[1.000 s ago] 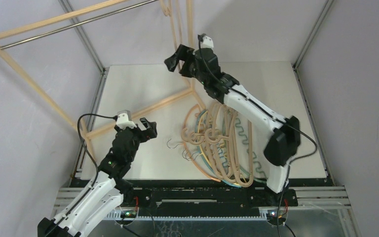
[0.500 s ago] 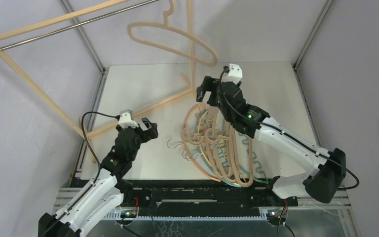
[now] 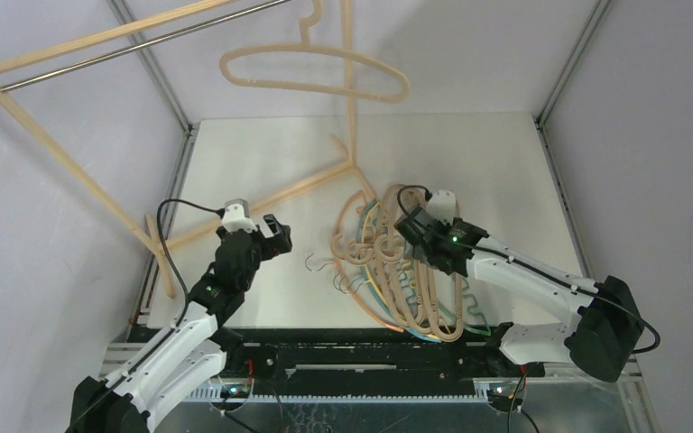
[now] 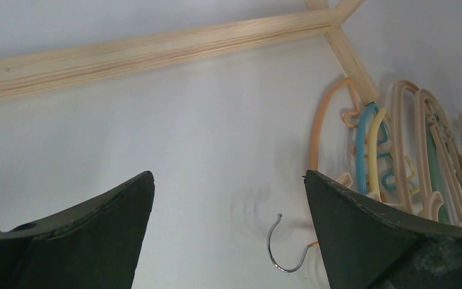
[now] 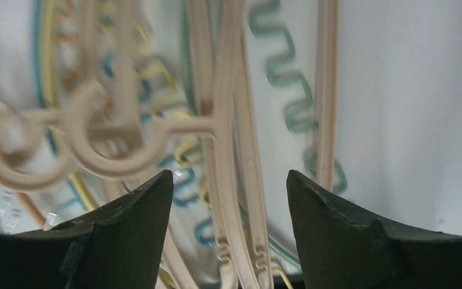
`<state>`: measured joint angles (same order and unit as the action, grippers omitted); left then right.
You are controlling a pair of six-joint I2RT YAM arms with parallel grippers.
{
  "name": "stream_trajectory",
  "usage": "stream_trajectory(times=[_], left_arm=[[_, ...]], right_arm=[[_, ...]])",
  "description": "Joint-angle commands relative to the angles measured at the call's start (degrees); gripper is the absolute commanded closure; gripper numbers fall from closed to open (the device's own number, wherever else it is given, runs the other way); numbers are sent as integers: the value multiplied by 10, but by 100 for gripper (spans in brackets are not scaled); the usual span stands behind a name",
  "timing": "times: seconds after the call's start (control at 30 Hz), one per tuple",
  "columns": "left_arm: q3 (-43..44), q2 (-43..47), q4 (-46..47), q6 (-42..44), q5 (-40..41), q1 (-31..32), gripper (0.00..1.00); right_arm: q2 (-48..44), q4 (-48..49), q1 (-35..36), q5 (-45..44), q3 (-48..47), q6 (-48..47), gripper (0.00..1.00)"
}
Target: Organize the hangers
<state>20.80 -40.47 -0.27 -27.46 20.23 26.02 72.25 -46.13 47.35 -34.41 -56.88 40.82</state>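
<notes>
Left tool [image 3: 273, 231]: jaws spread wide, empty, at 8 o'clock on the bench [image 3: 253, 153] | Right tool [image 3: 406, 224]: jaws apart, gripping nothing, low over hanger pile [image 3: 415, 289] near centre | Wooden hanger [image 3: 316, 74]: hanging on rack [image 3: 99, 34], 12 o'clock

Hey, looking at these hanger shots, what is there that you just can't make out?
- Top view: the right arm covers part of the hanger pile, so no exact count.
- Top view: the hook of the hanging wood hanger is cut by the top edge; its support is unseen.
- Right wrist view: blur hides whether the jaws touch any hanger.
- Left wrist view: a finger hides the metal hook's hanger.
</notes>
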Motion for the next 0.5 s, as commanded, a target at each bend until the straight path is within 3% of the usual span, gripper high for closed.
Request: stream_trajectory(times=[0.0, 0.13, 0.47], left_arm=[[8, -3, 35, -1, -14, 3, 1], [6, -2, 35, -2, -16, 3, 0], [5, -11, 41, -6, -23, 3, 1]], right_arm=[[-34, -45, 7, 51, 65, 78, 28], [-77, -31, 19, 112, 133, 111, 49], [-95, -72, 107, 129, 165, 174, 46]])
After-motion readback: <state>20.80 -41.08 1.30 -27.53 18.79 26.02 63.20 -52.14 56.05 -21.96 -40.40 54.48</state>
